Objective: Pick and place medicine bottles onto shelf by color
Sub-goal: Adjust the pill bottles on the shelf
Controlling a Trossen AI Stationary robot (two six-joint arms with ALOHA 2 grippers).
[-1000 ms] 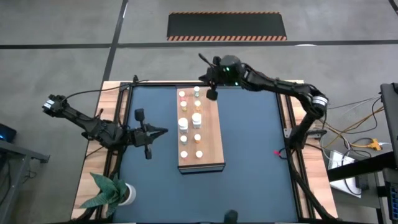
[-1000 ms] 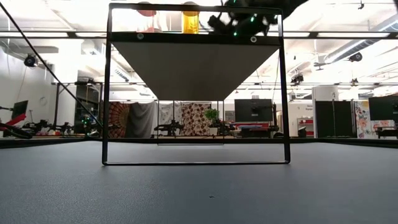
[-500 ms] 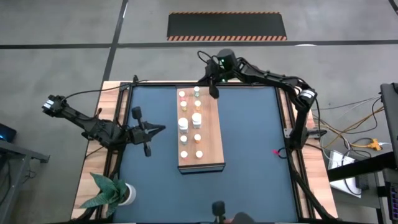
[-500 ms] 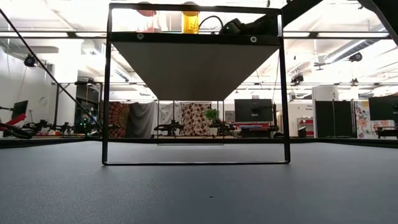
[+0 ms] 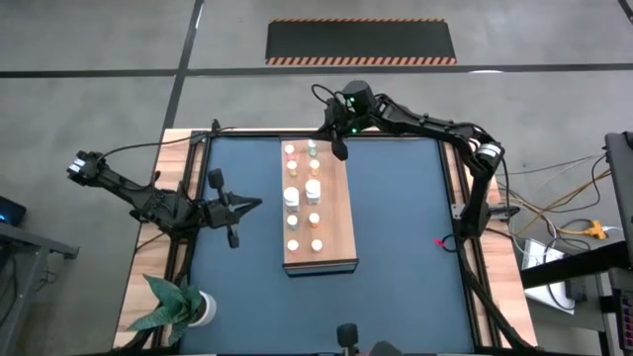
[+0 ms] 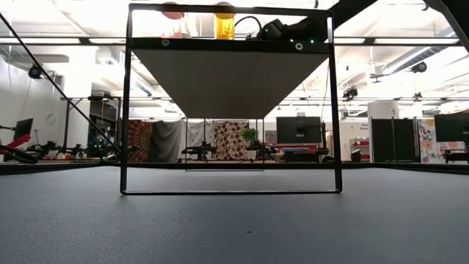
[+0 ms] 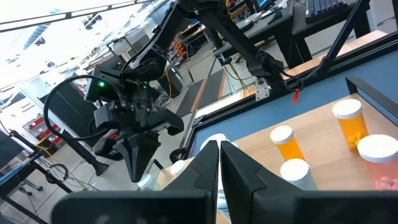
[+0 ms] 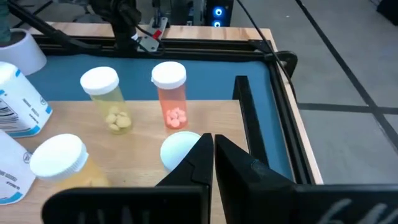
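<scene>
The shelf (image 5: 331, 232) is a light wooden board on a dark frame in the middle of the blue mat. Several medicine bottles (image 5: 314, 188) stand on it in two rows; the low view shows a pink one (image 6: 174, 18) and an orange one (image 6: 224, 22) on the shelf (image 6: 227, 44). My right gripper (image 5: 339, 150) hangs shut over the shelf's far end. A white-capped bottle (image 8: 177, 149) lies just past its tips (image 8: 211, 144); whether they touch, I cannot tell. My left gripper (image 5: 259, 205) is shut and level, left of the shelf, holding nothing (image 7: 219, 148).
A potted green plant (image 5: 188, 309) stands at the table's near left corner. A small red thing (image 5: 440, 241) lies by the right rail. Bare mat lies on both sides of the shelf. Two large white labelled bottles (image 8: 18, 102) stand mid-shelf.
My right gripper has sunk a little toward the shelf's far end, turning at the wrist, and stays shut. The bottles and shelf have kept still.
</scene>
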